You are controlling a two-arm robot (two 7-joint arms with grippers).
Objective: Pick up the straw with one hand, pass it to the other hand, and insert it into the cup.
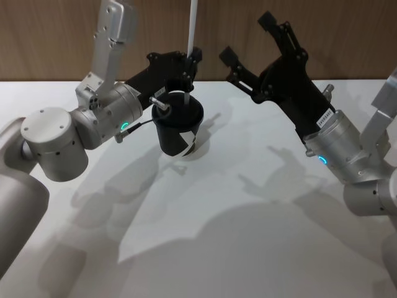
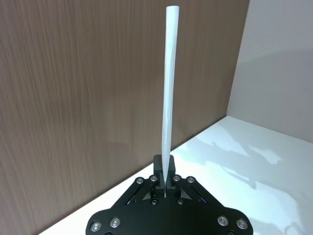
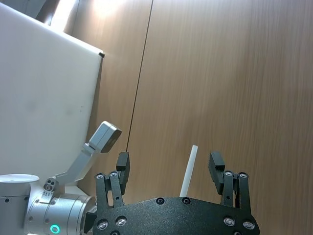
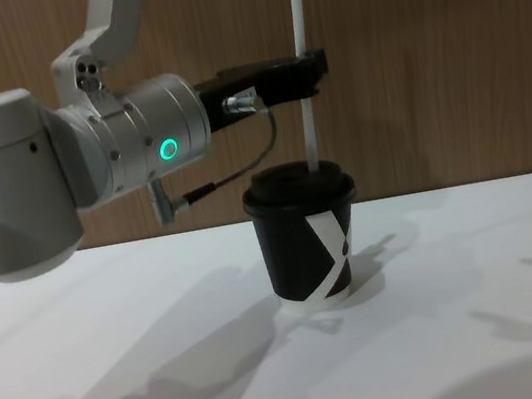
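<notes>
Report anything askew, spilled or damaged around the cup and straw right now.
Nothing stands out. The cup stands upright on the table with its lid on. The left gripper is shut on the straw, holding it near vertical, lower end at the lid. The right gripper hangs open nearby.

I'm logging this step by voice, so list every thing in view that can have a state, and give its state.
straw: upright, pinched by the left gripper, lower end at the cup's lid
cup: standing on the table, lid on
left gripper: shut on the straw, above the cup
right gripper: open, holding nothing, raised to the right of the cup
</notes>
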